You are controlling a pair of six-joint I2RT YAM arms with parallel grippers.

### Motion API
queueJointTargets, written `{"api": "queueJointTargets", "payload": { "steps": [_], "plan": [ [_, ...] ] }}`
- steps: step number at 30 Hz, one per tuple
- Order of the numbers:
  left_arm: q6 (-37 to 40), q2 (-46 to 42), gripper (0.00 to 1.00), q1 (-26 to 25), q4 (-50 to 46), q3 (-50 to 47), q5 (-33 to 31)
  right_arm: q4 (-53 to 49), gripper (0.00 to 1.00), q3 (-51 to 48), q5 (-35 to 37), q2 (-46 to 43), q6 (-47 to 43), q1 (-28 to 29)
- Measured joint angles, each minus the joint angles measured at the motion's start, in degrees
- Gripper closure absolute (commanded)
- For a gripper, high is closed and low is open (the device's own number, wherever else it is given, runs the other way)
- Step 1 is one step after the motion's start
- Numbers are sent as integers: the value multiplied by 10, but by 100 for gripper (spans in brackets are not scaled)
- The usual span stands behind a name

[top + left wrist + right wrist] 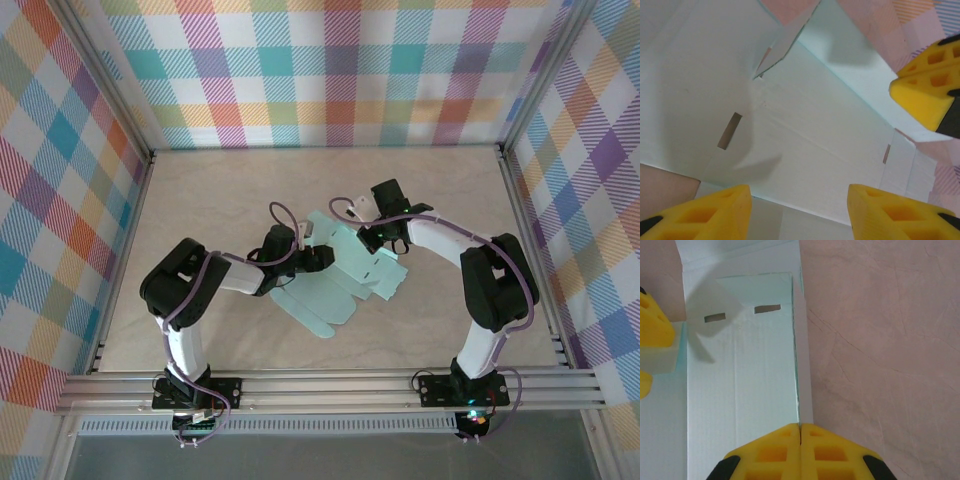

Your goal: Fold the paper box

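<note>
**Paper box (352, 280) partly folded, mid-table**

The card lies at the centre of the table (200, 200) with its flaps spread. The right gripper (800, 442) has its jaws together, pinching a panel edge. The left gripper (797, 215) has its jaws apart over the card.

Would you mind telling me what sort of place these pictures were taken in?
Probably a robot lab cell: an aluminium frame encloses the table, plaid cloth lines the walls, and the left arm and right arm are bolted at the near edge, reaching to a paper box.
</note>
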Motion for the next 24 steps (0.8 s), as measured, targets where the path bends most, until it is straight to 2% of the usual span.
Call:
{"api": "queueJointTargets", "payload": {
  "steps": [5, 15, 24],
  "plan": [
    [0, -7, 47, -3, 3, -7, -16, 1, 100, -3, 6, 0, 2, 0],
    [63, -99, 47, -4, -169, 26, -50, 1, 100, -4, -5, 0, 4, 5],
    [60, -90, 46, -4, -181, 28, -45, 1, 100, -4, -5, 0, 4, 5]
  ]
}}
